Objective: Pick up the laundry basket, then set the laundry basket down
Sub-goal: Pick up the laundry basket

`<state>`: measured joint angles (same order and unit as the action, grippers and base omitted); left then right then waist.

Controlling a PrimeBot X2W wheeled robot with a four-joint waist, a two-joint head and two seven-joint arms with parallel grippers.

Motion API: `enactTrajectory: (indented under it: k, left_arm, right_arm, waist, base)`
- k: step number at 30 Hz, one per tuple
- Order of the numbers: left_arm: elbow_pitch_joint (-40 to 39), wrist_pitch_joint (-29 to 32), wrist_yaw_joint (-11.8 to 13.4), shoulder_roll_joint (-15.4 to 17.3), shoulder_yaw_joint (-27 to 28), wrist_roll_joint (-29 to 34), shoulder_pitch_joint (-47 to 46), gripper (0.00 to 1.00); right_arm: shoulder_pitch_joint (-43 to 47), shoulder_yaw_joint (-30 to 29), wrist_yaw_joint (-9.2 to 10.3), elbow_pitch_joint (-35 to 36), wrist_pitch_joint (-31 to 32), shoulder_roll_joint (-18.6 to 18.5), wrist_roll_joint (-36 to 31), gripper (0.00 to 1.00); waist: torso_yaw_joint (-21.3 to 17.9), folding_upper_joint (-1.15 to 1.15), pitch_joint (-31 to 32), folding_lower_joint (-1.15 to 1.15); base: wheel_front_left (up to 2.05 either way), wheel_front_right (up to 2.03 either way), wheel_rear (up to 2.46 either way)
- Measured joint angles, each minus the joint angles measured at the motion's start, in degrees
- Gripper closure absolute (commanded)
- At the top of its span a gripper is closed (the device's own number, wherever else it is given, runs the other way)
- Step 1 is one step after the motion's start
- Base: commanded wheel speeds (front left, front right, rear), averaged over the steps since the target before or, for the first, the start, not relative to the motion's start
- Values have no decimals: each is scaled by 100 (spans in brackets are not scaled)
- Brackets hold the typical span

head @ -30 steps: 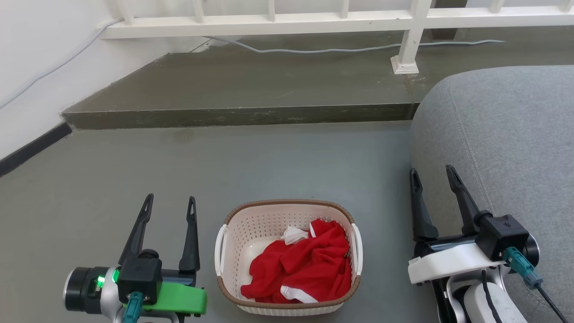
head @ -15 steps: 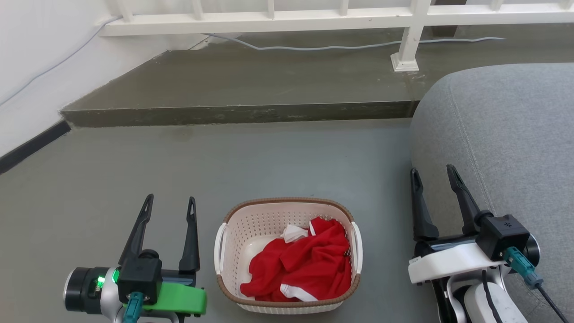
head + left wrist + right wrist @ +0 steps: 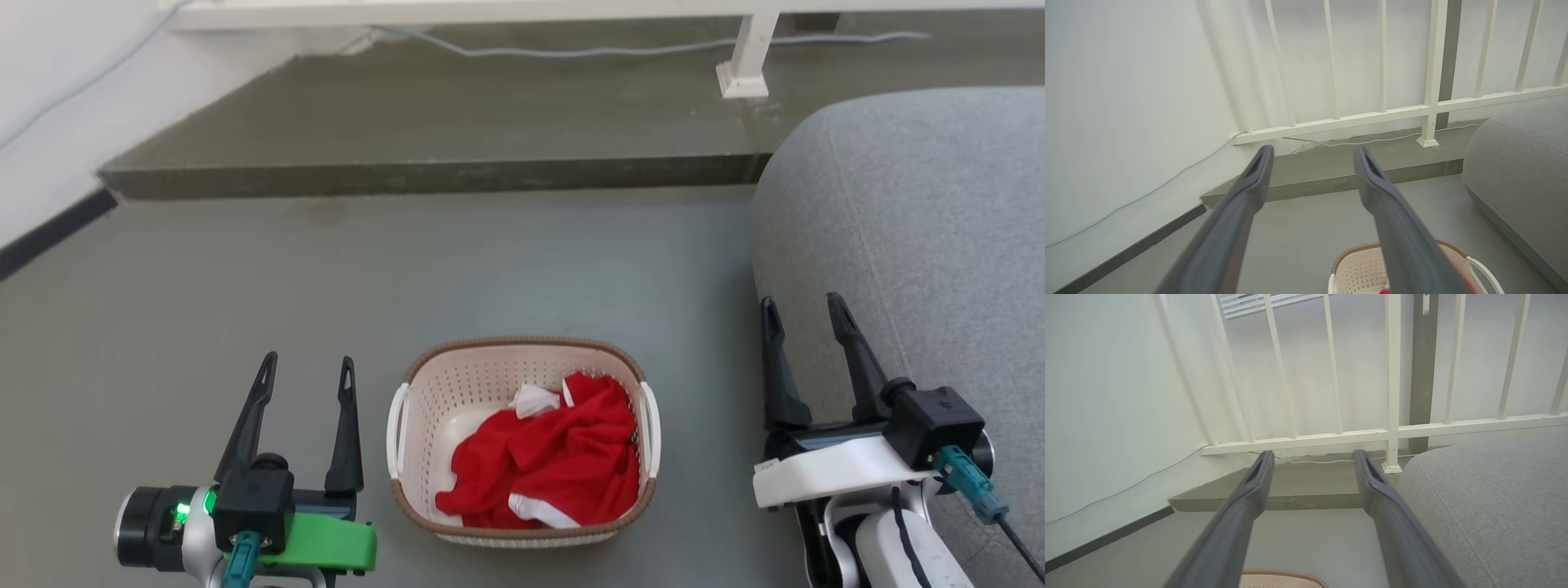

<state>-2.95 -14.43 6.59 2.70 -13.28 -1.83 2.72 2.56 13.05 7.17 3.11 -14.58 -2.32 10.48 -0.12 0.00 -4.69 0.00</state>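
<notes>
The laundry basket (image 3: pixel 482 392) sits on the floor (image 3: pixel 522 269) at lower centre of the head view, between my two tools. Both are spread wide, holding nothing. Its white handles (image 3: pixel 397 433) face sideways: left tool (image 3: pixel 309 359) just beside one, right tool (image 3: pixel 801 302) farther off.

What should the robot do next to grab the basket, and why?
Probably bring both tools inward and down toward the handles. The basket sits on the floor between them. The left tool and right tool are open, apart from it and touching nothing, and a white handle faces each one.
</notes>
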Motion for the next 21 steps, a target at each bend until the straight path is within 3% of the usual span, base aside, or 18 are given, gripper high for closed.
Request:
enactTrajectory:
  k: [8, 21]
  left_arm:
    - [144, 0, -1, -1, -14, -18, -186, 0]
    - [1443, 0, -111, -10, -154, -42, -1040, 0]
  right_arm:
    - [-221, -112, 0, -3, 0, 0, 9, 0]
    - [-869, -156, 0, -906, -1, -10, -79, 0]
  waist:
    - [6, 0, -487, 0]
    - [47, 0, -1482, 0]
  base:
    - [0, 0, 0]
    - [0, 0, 0]
